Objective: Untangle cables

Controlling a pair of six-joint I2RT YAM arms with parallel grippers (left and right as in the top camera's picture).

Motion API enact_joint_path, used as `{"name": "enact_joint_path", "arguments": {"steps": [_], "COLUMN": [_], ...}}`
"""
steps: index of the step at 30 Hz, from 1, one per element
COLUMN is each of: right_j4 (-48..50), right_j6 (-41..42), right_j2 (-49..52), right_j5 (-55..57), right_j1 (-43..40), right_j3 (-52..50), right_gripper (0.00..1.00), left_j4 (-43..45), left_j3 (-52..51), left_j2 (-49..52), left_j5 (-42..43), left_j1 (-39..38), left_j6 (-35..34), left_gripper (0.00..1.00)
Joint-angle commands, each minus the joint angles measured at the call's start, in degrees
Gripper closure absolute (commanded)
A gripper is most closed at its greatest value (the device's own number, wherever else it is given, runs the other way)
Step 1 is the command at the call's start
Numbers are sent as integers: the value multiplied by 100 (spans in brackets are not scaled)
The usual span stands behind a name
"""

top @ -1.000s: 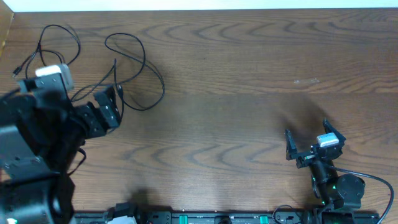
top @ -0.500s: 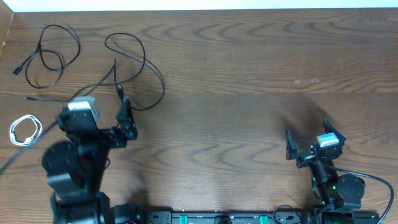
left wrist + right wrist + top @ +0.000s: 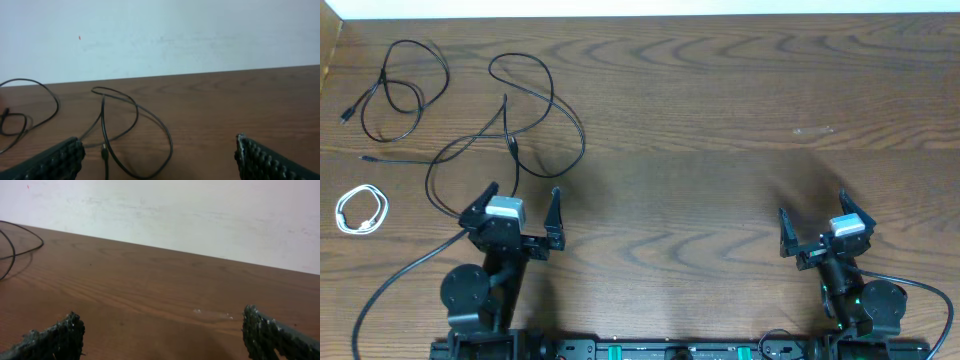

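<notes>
Overhead view: both arms are seen low at the near edge of the bench (image 3: 720,120), well apart from each other.
Left pincer (image 3: 524,189): found fully spread, with nothing held between the jaws.
Left wrist view: the ribbed fingers (image 3: 55,160) are seen at the two lower corners, with bare wood and several cable strands in the wide gap between them.
Right pincer (image 3: 812,205): found spread just as wide and holding nothing; no cable lies near it.
Right wrist view: only bench surface and a faint pale mark (image 3: 212,312) are seen ahead of the gap; a black arc of cable is noted at the far left edge, and which cable it is cannot be told.
Nearer black cable (image 3: 582,140): laid in open loops that cross themselves, just ahead of the left pincer. One strand with a small plug runs down towards the gap but is touched by neither finger.
Farther black cable (image 3: 415,42): laid in smaller loops at the far left corner of the bench. It appears apart from the nearer cable.
White cable (image 3: 344,203): coiled into a small ring at the left edge, apart from both black cables.
Arm cord (image 3: 400,275): a thicker black cord is trailed from the left arm to the near left edge.
Wall (image 3: 200,30): a pale plain surface is recorded behind the bench.
</notes>
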Motion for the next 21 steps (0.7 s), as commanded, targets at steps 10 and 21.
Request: {"name": "enact_joint_path", "arguments": {"steps": [10, 21], "right_j4": [-15, -15], "right_j6": [59, 59], "right_j2": [-39, -37], "right_j5": [-31, -31], "right_j1": [33, 33], "right_j3": [-9, -9], "right_gripper": [1, 1], "left_j4": [236, 470], "left_j3": [-1250, -1882], "left_j2": [-1211, -1408], "left_j5": [-275, -319], "left_j1": [-26, -26], "left_j6": [129, 129], "left_gripper": [2, 2]}}
